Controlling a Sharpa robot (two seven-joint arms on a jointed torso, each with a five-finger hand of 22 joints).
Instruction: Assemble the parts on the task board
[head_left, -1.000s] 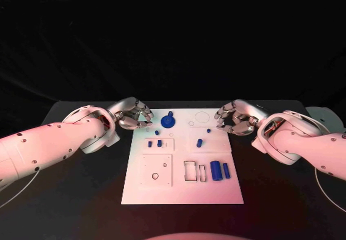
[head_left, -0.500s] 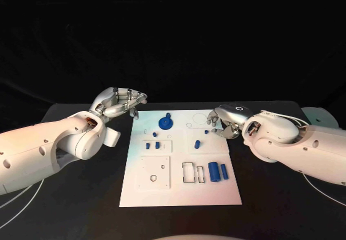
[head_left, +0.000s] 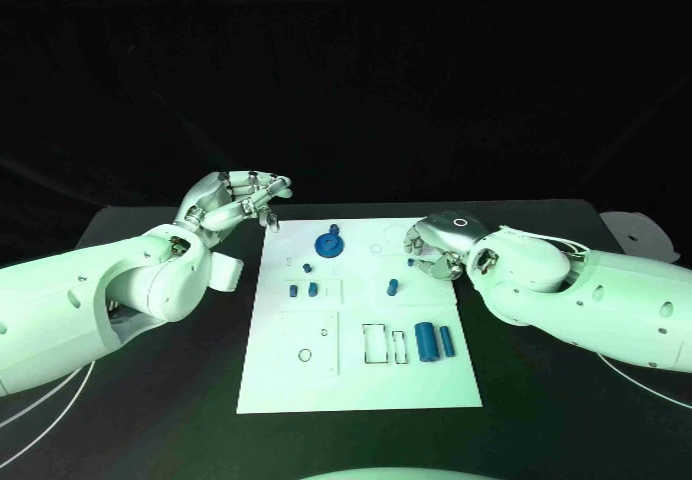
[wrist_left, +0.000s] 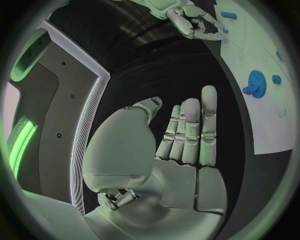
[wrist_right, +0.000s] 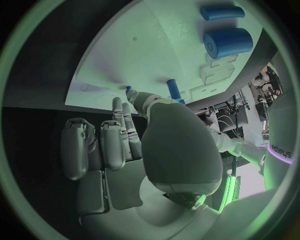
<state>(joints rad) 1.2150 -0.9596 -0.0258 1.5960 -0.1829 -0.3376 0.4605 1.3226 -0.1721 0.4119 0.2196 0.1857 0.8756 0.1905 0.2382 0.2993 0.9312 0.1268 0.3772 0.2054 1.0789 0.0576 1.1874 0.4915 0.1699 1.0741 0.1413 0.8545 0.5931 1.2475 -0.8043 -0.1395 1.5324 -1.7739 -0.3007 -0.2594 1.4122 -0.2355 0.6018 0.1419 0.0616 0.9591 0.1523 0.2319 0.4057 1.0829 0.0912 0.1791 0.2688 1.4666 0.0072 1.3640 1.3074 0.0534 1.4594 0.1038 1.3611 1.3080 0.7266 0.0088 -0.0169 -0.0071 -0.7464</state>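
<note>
Both empty: left hand (head_left: 238, 200) half-closed beside task board (head_left: 361, 375), right hand (head_left: 437, 243) over it.

Robot lab: black-draped table (head_left: 548, 400), white task board (head_left: 361, 385).

— What colour is the task board (head_left: 361, 385)?
— White, marked with thin dark outlines of rectangles and small circles, and it lies on a black table (head_left: 577, 400).
— And the parts?
— All blue: a round gear (head_left: 330, 244), a thick cylinder (head_left: 427, 341) with a thinner rod (head_left: 451, 340) beside it, and a few small pegs (head_left: 303, 290).
— The arms?
— White shells with small dark dots. The left hand (head_left: 235, 203) and right hand (head_left: 436, 246) are silver, their fingers banded by darker seams.
</note>
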